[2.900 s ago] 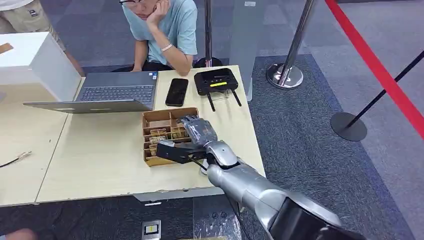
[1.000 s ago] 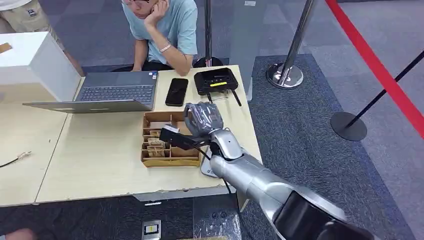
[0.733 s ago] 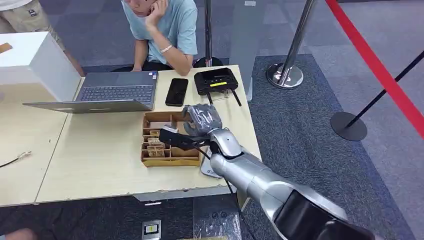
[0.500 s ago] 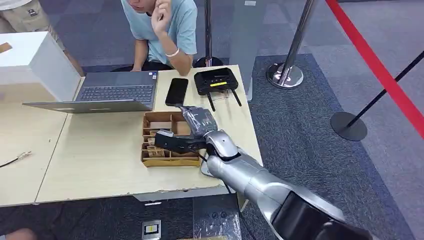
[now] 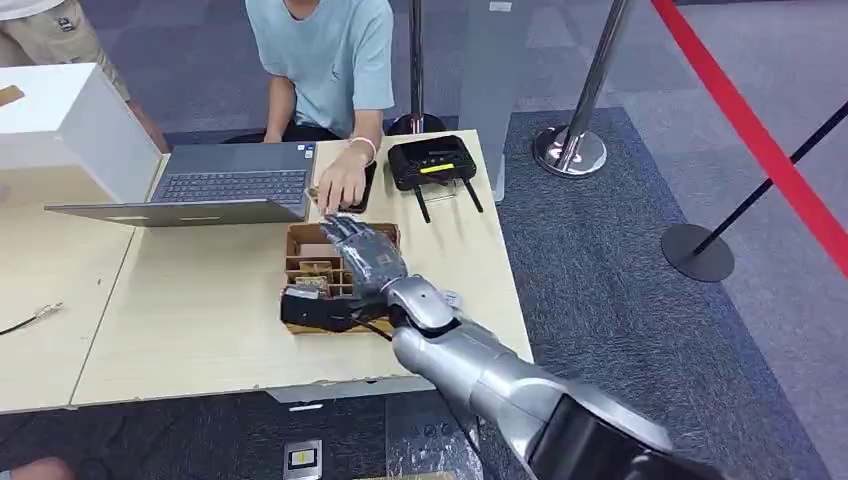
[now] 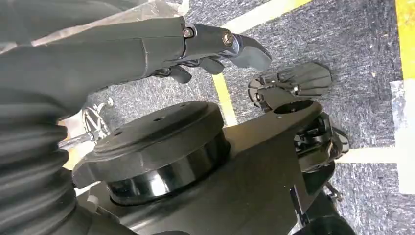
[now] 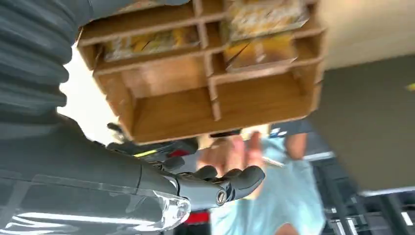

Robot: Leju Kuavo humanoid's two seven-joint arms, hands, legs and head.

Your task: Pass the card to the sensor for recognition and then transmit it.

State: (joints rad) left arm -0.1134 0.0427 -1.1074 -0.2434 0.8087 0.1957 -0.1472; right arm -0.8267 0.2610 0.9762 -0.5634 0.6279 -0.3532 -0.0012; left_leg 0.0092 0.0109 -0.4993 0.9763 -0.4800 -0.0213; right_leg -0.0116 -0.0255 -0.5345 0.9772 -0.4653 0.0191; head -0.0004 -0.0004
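1. The right hand (image 5: 360, 262) hovers over the wooden card box (image 5: 300, 290), fingers spread flat and holding nothing.
2. The box, cards (image 7: 264, 19) in its slots, sits near the worktop's (image 5: 190, 320) front edge.
3. A person's hand (image 5: 340, 188) holds a card (image 5: 313, 193) just beyond the box, by the phone (image 5: 365, 180).
4. The black sensor (image 5: 432, 161) lies at the far right corner.
5. The left hand (image 6: 215, 44) hangs over carpet, fingers loosely apart, empty.

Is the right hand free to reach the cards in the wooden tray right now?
Probably yes. The right hand hovers open directly over the wooden tray, with cards in its slots uncovered. The person's hand is beyond the tray's far edge, not over it.
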